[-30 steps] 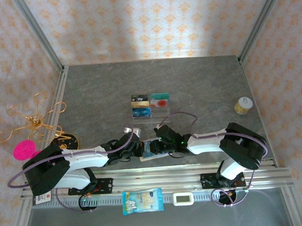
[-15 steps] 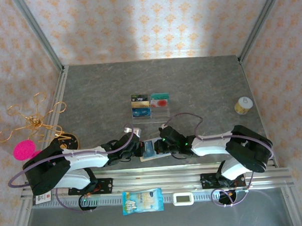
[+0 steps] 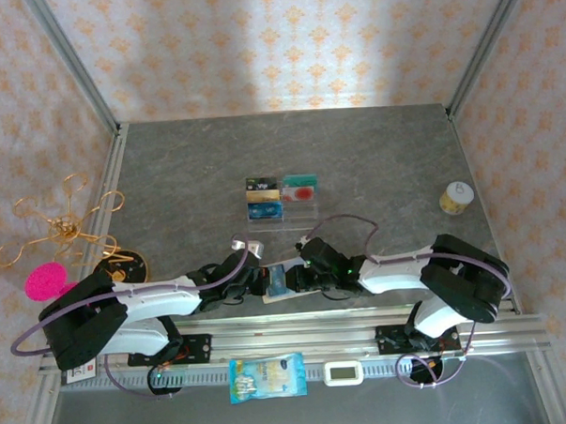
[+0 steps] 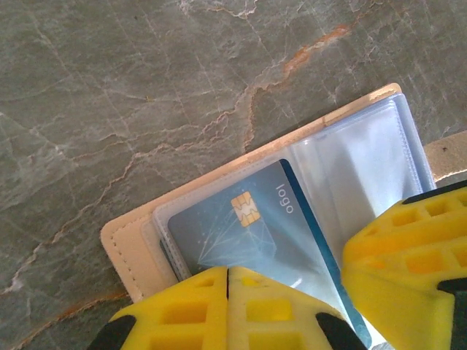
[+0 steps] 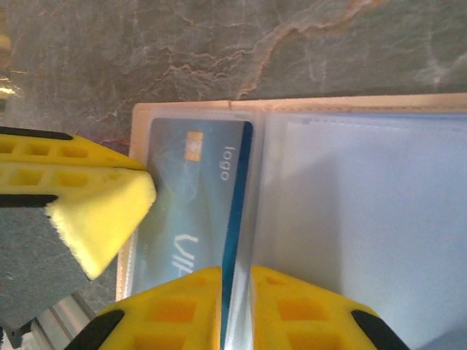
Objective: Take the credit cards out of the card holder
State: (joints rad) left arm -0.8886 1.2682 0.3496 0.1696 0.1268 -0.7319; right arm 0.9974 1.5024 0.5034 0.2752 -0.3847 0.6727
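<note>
- At the far left of the overhead view, beside the grey table (image 3: 374, 152), you have a gold wire stand (image 3: 63, 222), a pink round thing (image 3: 46, 280) and a black disc (image 3: 126, 266).
- Your left gripper (image 4: 228, 271) lies low near the bottom centre of the overhead view. In its own camera the two yellow pads are pressed together with no gap. They sit at the lower edge of the frame, over the lower part of the card, and nothing can be seen between them.
- Your wallet (image 4: 124, 244) lies open on the table between the two grippers, tan border outward and clear pockets facing up. A blue card (image 4: 241, 233) with a gold chip and the word "logo" sits inside one clear pocket, and a pale clear leaf lies next to it.
- Your right gripper (image 5: 236, 271) is over the right part of the wallet in the overhead view. Its fingers are drawn close with a slim slot between them, and the card's dark edge and the clear sleeve show in that slot. You cannot tell whether they pinch either one.
- Above the wallet and apart from it, a clear rack (image 3: 307, 213) holds other cards (image 3: 299, 187) in black, gold, teal, red and blue.
- Along the bottom edge lie a snack bag (image 3: 267, 377) and a white timer (image 3: 344, 371).
- At the right edge of the table stands a small yellow jar (image 3: 456, 198).
</note>
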